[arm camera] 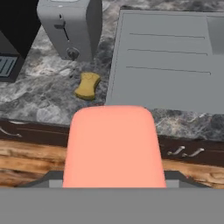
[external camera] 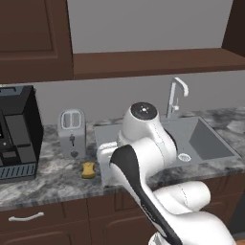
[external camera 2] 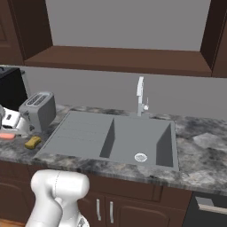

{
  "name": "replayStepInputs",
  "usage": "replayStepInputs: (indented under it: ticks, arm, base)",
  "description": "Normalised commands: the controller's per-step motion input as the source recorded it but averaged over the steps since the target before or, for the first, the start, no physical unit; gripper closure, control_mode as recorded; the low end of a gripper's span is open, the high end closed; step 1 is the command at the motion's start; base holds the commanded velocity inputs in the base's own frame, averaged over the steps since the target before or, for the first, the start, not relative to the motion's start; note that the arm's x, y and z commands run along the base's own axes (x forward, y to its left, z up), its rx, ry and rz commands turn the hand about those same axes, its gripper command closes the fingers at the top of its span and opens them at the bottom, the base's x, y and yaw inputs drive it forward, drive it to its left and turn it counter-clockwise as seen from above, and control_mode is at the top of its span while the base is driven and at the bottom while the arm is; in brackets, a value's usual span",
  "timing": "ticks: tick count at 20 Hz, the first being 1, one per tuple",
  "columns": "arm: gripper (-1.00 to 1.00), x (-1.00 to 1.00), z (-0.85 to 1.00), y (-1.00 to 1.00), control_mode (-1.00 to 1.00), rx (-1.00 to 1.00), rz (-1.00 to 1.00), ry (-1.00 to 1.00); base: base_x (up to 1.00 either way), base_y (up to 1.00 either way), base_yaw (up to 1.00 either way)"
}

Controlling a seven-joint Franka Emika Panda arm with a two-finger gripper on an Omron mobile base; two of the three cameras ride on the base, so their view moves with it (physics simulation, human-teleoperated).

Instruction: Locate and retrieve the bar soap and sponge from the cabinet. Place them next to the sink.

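Note:
The salmon-pink bar soap [arm camera: 113, 146] looms large in the hand view, and my gripper [external camera 2: 9, 128] is shut on it above the counter's front edge. At the left rim of the right base view the bar soap [external camera 2: 6, 136] shows as a pink sliver just left of the sponge. The yellow sponge [arm camera: 87, 85] lies on the marble counter in front of the toaster, beside the sink's ribbed grey panel [arm camera: 170, 61]. The sponge [external camera: 88, 169] [external camera 2: 32, 142] rests left of the sink [external camera: 203, 139] [external camera 2: 133, 137]. Above hang the dark brown cabinet [external camera: 28, 38] and its bare shelf board [external camera: 153, 62].
A grey toaster [external camera: 72, 131] [external camera 2: 40, 111] stands behind the sponge, with a black coffee machine [external camera: 16, 134] to its left. The curved faucet [external camera: 176, 98] rises behind the basin. Lower drawers with a silver handle [external camera: 26, 217] run under the counter. My arm [external camera: 143, 143] blocks the counter between sponge and basin.

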Motion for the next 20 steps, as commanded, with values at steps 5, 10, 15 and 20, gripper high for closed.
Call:
replayStepInputs:
  ticks: [5, 10, 15, 20]
  arm:
    - [1.0, 0.11, -0.4, 0.68, -1.0, 0.0, 0.04, 0.01]
    - [1.0, 0.4, -0.16, 0.36, -1.0, 0.0, 0.0, -0.05]
    - [1.0, 0.27, -0.26, 0.48, -1.0, 0.0, 0.0, 0.01]
    - [1.0, 0.3, -0.21, 0.36, -1.0, 0.0, 0.0, 0.04]
  base:
    - [0.0, 0.0, 0.0]
    - [0.0, 0.0, 0.0]
    - [0.0, 0.0, 0.0]
    - [0.0, 0.0, 0.0]
